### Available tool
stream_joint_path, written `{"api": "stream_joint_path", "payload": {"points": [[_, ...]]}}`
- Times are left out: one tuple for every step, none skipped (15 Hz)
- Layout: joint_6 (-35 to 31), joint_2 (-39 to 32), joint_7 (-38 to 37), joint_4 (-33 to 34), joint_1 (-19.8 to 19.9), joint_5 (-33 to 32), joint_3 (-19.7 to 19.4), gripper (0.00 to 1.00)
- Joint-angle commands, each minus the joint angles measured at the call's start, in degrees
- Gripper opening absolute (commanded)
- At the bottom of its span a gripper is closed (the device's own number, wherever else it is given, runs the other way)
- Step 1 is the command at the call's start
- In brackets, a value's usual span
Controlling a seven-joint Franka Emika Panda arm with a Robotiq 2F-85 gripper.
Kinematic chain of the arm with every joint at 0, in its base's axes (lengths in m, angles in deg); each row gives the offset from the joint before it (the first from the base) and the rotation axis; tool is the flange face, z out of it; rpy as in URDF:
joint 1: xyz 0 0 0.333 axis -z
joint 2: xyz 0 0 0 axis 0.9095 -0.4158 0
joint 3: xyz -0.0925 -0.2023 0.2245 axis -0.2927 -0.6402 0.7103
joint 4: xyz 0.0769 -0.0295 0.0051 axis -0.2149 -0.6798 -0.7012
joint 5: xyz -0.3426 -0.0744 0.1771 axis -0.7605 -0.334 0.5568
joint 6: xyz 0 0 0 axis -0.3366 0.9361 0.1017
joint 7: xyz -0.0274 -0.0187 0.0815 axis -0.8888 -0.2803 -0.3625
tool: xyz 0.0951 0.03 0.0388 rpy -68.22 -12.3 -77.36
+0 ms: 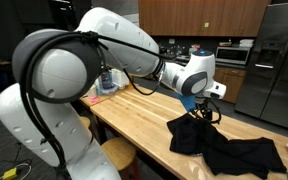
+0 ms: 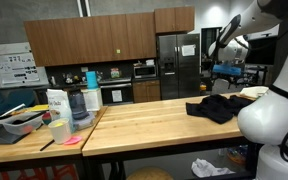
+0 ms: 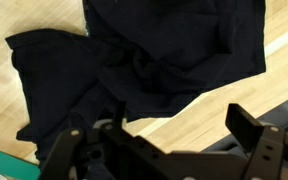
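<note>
the jaws stand wide apart with nothing between them: in the wrist view the gripper (image 3: 169, 150) shows its dark fingers (image 3: 256, 140) at the bottom edge, spread well to either side. it hangs above the black cloth (image 3: 154, 50) and looks down on it, apart from it. the cloth lies crumpled, with folds thrown over one another, on the wooden table (image 3: 4, 100). in an exterior view the gripper (image 1: 197, 106) hovers over the cloth (image 1: 224, 145), which sprawls across one end of the table (image 1: 134, 110). in an exterior view the gripper (image 2: 227, 74) is well above the cloth (image 2: 216, 108), and the cloth sits close to the table's (image 2: 144, 125) end. at the opposite end, well apart from the cloth, stand a white carton (image 2: 56, 103), a jug (image 2: 79, 105), a pale cup (image 2: 59, 130) and a tray (image 2: 19, 122). behind the table are a steel fridge (image 2: 176, 65), a microwave (image 2: 144, 71) and dark wood cabinets (image 2: 84, 40).
</note>
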Motion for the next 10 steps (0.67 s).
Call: {"api": "stream_joint_path", "payload": {"points": [[-1.93,-1.13,-7.31,0.92,0.16,0.32,1.28,1.0],[-2.01,-1.35,-9.02,1.05,0.15,0.28,1.62,1.0],[-2.21,-1.41,-11.06,0.99,0.22,-0.05,2.12,1.0],[-2.63,-1.89,-12.75,1.14,0.05,0.12,2.56,1.0],[-2.74,-2.2,-14.19,1.21,-0.13,0.16,2.93,1.0],[-2.89,-2.93,-15.22,1.55,-0.51,0.66,3.14,1.0],[-3.05,-3.54,-16.19,1.72,-0.9,1.14,3.36,1.0],[-3.55,-4.43,-16.85,2.0,-1.36,1.68,3.41,1.0],[-3.69,-4.98,-16.78,2.14,-1.87,2.35,3.23,1.0],[-3.69,-4.92,-16.75,2.05,-2.38,3.1,3.08,1.0]]}}
